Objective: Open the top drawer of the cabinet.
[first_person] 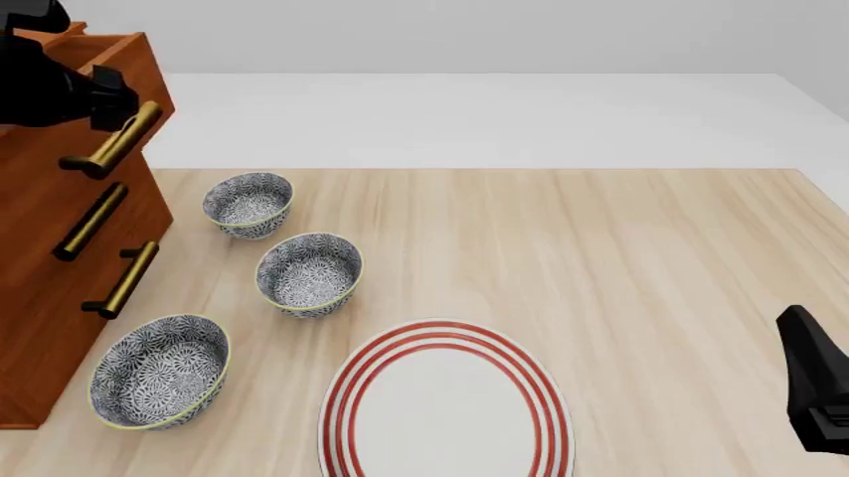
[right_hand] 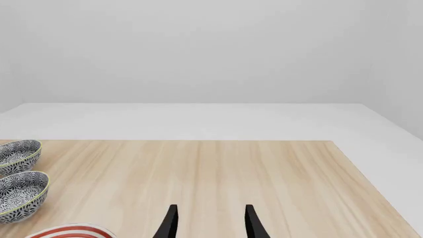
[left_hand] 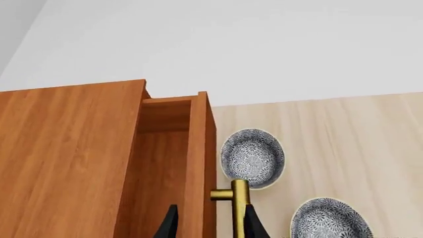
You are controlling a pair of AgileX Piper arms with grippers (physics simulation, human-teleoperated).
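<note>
**Reddish-brown drawer partly drawn out, pull in progress**

Reddish-brown wood marks the top drawer, which is seen at the lower middle of the left wrist view already slid out from the cabinet: a gap is open between the drawer front and the cabinet body, and the inner side wall and back are exposed. In the front view the top drawer sits at the upper left of the frame, its front standing forward of the two drawers below. The opening is judged to be well begun; how much travel remains cannot be told.

The brass handle is bracketed by the left gripper, one of the fingers lying on the inner side of the drawer front and the other beyond the bar. Whether the front and bar are actually clenched cannot be told, though the tips are in view at the bottom of the frame. In the front view the left gripper is a dark mass covering the handle's upper end.

The right gripper is held released over bare counter, well apart from the cabinet.

Three patterned bowls and a red-ringed plate stand on the counter; the plate and the cabinet's left side are cropped.
</note>
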